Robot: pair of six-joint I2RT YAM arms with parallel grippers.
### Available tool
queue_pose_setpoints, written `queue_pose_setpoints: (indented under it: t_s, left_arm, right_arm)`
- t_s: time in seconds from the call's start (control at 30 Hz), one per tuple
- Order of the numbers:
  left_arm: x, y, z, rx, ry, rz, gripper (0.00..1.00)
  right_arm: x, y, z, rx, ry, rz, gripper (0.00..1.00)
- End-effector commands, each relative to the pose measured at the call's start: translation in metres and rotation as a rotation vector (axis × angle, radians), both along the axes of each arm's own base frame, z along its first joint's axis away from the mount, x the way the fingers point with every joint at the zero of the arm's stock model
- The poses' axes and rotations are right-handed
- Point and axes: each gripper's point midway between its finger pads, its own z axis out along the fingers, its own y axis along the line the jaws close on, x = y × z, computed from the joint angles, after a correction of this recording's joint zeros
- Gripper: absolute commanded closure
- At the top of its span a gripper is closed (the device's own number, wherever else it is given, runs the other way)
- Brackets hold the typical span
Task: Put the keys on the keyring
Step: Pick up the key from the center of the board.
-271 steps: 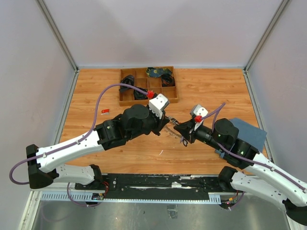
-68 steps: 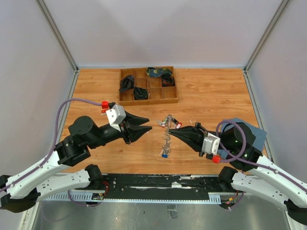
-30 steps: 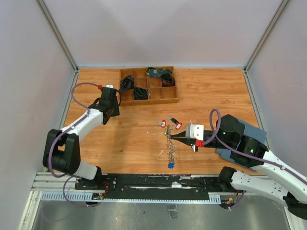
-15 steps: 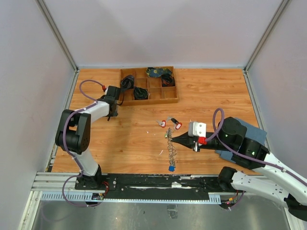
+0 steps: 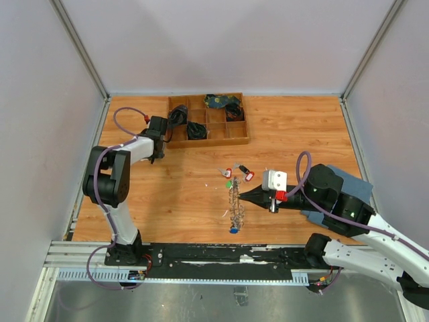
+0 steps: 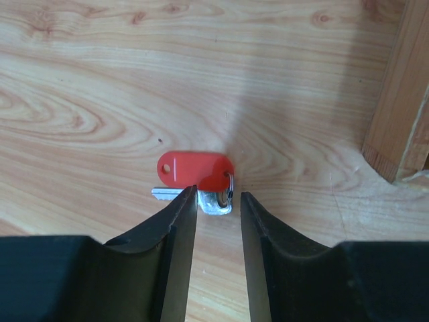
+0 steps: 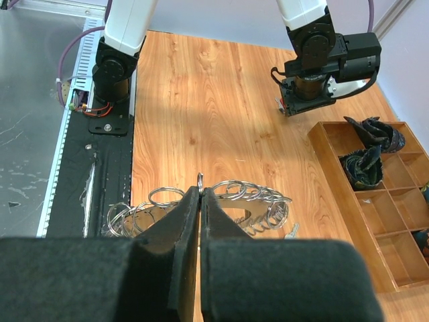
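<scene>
My left gripper (image 5: pixel 151 154) is open at the far left, beside the tray. In the left wrist view its fingertips (image 6: pixel 218 194) straddle the silver end of a red-headed key (image 6: pixel 194 171) lying flat on the table. My right gripper (image 5: pixel 242 196) is shut on the keyring (image 5: pixel 234 204), a thin loop strung with many silver rings and blue- and green-headed keys (image 5: pixel 232 230). The right wrist view shows its jaws (image 7: pixel 201 191) pinching one ring, with the others (image 7: pixel 258 194) fanned out on both sides. Red (image 5: pixel 228 172) and black-and-red (image 5: pixel 245 174) keys lie just beyond.
A wooden compartment tray (image 5: pixel 208 141) with dark items stands at the back; its corner (image 6: pixel 402 100) is right of the left gripper. A blue-grey pad (image 5: pixel 348 181) lies under my right arm. The black base rail (image 5: pixel 221 255) runs along the near edge.
My left arm has swung to the far left and come down over the red key by the tray. My right gripper still holds the keyring, which has shifted slightly.
</scene>
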Motion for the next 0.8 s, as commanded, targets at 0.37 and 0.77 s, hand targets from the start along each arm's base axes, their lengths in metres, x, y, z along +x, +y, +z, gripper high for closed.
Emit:
queue_pose_setpoints:
  t_s: [0.37, 0.77]
  left_arm:
    - [0.019, 0.005, -0.003, 0.023, -0.004, -0.016, 0.83]
    - [0.017, -0.03, 0.037, -0.127, -0.083, -0.093, 0.99]
  right_arm:
    - [0.001, 0.005, 0.011, 0.05, -0.009, -0.005, 0.98]
    - [0.018, -0.005, 0.019, -0.008, 0.062, -0.139, 1.0]
